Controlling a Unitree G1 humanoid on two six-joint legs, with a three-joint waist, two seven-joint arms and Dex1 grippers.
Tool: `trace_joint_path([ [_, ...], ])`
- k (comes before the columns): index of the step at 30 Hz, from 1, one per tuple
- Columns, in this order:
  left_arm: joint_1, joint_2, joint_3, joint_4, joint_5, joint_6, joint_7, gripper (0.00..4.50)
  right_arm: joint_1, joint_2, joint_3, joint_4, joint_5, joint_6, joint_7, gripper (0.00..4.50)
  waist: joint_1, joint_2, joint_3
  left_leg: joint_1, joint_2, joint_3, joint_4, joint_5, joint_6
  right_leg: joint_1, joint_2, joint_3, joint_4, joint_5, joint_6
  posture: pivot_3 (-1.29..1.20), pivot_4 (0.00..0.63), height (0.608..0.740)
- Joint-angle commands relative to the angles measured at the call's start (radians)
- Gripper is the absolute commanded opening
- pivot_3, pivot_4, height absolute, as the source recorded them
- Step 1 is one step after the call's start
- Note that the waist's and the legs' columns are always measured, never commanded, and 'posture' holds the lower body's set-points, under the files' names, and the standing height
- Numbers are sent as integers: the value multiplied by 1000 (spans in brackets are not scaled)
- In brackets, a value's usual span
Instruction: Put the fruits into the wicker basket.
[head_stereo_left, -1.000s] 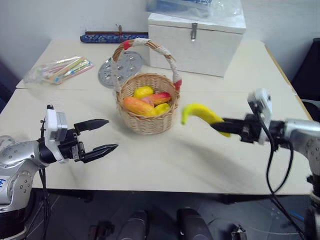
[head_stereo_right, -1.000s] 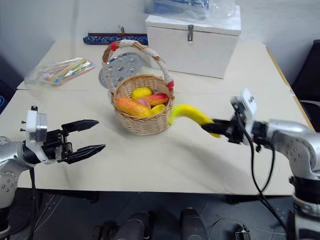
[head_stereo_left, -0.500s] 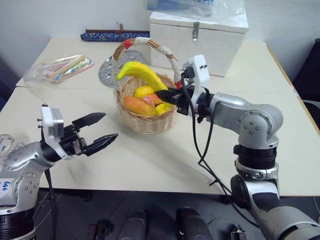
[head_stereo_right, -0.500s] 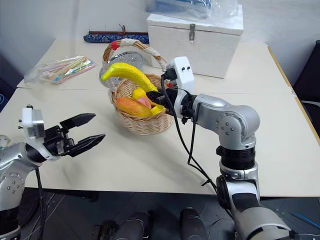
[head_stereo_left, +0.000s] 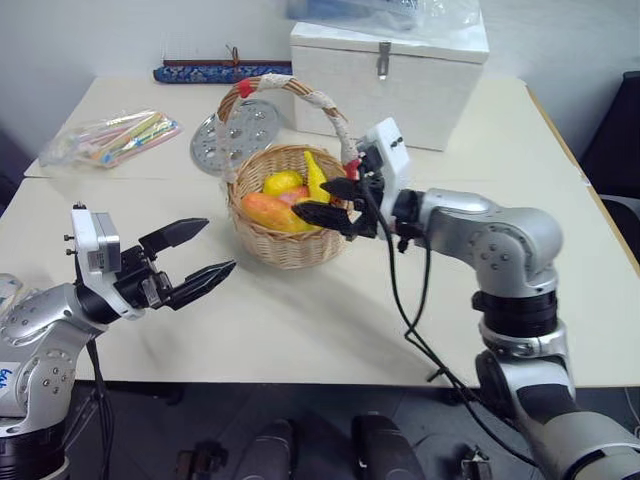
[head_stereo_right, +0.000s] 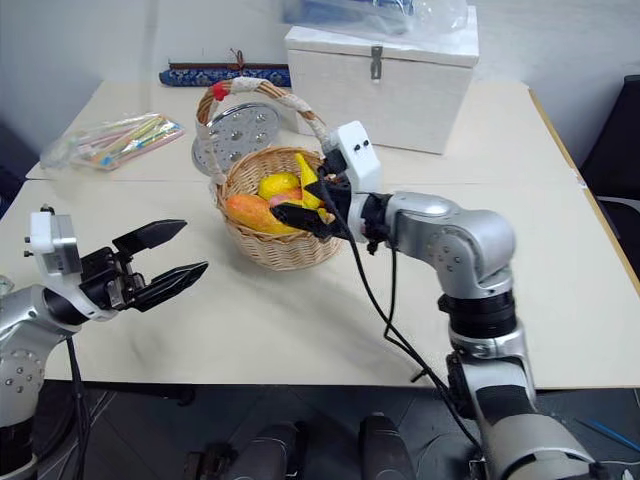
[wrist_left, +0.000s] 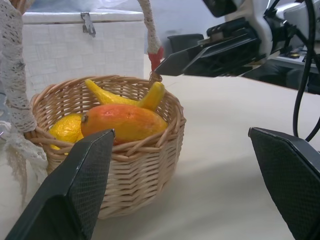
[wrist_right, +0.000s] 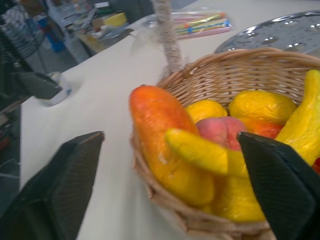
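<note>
My right pincer (head_stereo_left: 325, 198) has just sprung apart over the wicker basket (head_stereo_left: 285, 245); banana (wrist_left: 122, 97) dropped inside beside the mango (wrist_left: 124, 122). Left pincer (head_stereo_left: 200, 258) apart, idle.

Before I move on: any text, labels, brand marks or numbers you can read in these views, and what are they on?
No text can be read with confidence.
Left arm's lower shell: a small blue handwritten mark, too small to make out.
White box: a metal latch, no lettering.
Wicker basket, banana, mango: no labels or stickers.
Bag of coloured sticks: print, if any, too blurred to read.
</note>
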Motion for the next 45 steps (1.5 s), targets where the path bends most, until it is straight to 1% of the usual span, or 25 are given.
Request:
trace_joint_path([
  [1, 17, 30, 65, -40, -48, 6, -2, 4500, 49, -137, -123, -60, 99, 38, 117, 4476, 6, 0, 0, 0, 0, -1, 0, 0, 0, 0, 0, 0, -1, 0, 0, 0, 150, 740],
  [3, 29, 45, 81, -35, -54, 7, -13, 4500, 96, -226, -116, -49, 51, -87, 227, 4476, 11, 0, 0, 0, 0, -1, 0, -1, 1, 2, 0, 0, -2, 0, 0, 0, 150, 740],
  [5, 34, 56, 90, -29, -59, 8, -19, 4500, 115, -262, -102, 8, -15, -230, 301, 4476, 10, 0, 0, 0, 0, 0, 0, -1, 2, 2, 0, 0, -3, 0, 0, 0, 150, 740],
  [7, 31, 59, 91, -25, -62, 10, -20, 4500, 96, -247, -59, 115, -105, -411, 374, 4476, -2, 0, 0, 1, 1, 4, 0, -1, 2, 1, 1, -1, -1, 0, 0, 0, 150, 740],
  [8, 28, 60, 89, -23, -62, 12, -20, 4500, 86, -241, -42, 153, -133, -466, 402, 4476, -7, 0, 0, 3, 1, 6, 0, -1, 2, 2, 1, -1, 0, 0, 0, 0, 150, 740],
  [13, 11, 49, 60, -35, -64, 18, -8, 4500, -60, -140, 65, 445, -269, -678, 514, 4476, -14, 0, 0, 4, 5, 9, -1, -2, 1, -1, 5, 2, 1, 1, -2, 0, 150, 740],
  [15, 7, 50, 50, -32, -59, 15, -8, 4500, -122, -95, 100, 583, -340, -791, 532, 4476, -14, 0, 0, 3, 5, 9, -1, -2, 1, -1, 5, 2, 0, 1, -2, 0, 150, 740],
  [17, 3, 51, 44, -29, -57, 13, -8, 4500, -178, -50, 107, 710, -382, -876, 540, 4476, -13, 0, 0, 3, 6, 9, 0, -2, 0, -1, 6, 2, 0, 1, -2, 0, 150, 740],
  [20, 1, 50, 39, -35, -59, 12, 0, 4500, -224, -1, 99, 820, -389, -949, 618, 3882, -12, 0, 0, 2, 6, 9, 0, -2, 0, -2, 6, 2, -1, 1, -2, 0, 150, 740],
  [25, 22, 46, 44, -47, -58, 7, 5, 4500, -241, 18, 96, 885, -420, -1013, 680, 2159, -6, 0, 0, 2, 6, 9, 0, -3, -1, -1, 6, 1, -2, 1, -2, 0, 150, 740],
  [28, 33, 43, 43, -53, -57, 3, 8, 4500, -219, -2, 83, 835, -414, -1007, 704, 1151, -4, 0, 0, 2, 6, 9, 1, -3, -1, -2, 6, 1, -1, 2, -2, 0, 150, 740],
  [31, 35, 36, 34, -54, -52, -2, 11, 4500, -165, -39, 49, 678, -357, -902, 707, 170, -2, 0, 0, 2, 6, 9, 1, -3, -1, -2, 6, 1, -1, 2, -2, 0, 150, 740],
  [33, 25, 29, 13, -43, -44, -8, 7, 4500, -94, -86, 8, 535, -325, -821, 662, 167, -1, 0, 0, 1, 6, 8, 1, -3, -1, -2, 6, 1, -2, 2, -2, 0, 150, 740],
  [35, 14, 24, -10, -29, -37, -13, -3, 4500, -16, -132, -54, 395, -304, -746, 576, 167, 5, 0, 0, 0, 6, 7, 1, -3, -2, -2, 6, 1, -2, 2, -2, 0, 150, 740],
  [39, -17, 11, -78, 13, -14, -22, -38, 4500, 150, -223, -231, 155, -232, -628, 432, 167, 21, 0, 0, -1, 5, 6, 3, -3, -1, -2, 5, 1, -2, 2, -2, 0, 150, 740],
  [42, -65, -7, -151, 54, 16, -35, -72, 4500, 276, -275, -369, 65, -230, -594, 321, 167, 28, 0, 0, -1, 5, 7, 3, -3, -1, -2, 5, 1, -2, 2, -2, 0, 150, 740],
  [45, -131, -31, -201, 102, 32, -40, -90, 4500, 368, -300, -429, 57, -265, -639, 260, 167, 30, 0, 0, 0, 5, 7, 3, -4, -1, -1, 6, 0, -2, 2, -3, 0, 150, 740],
])
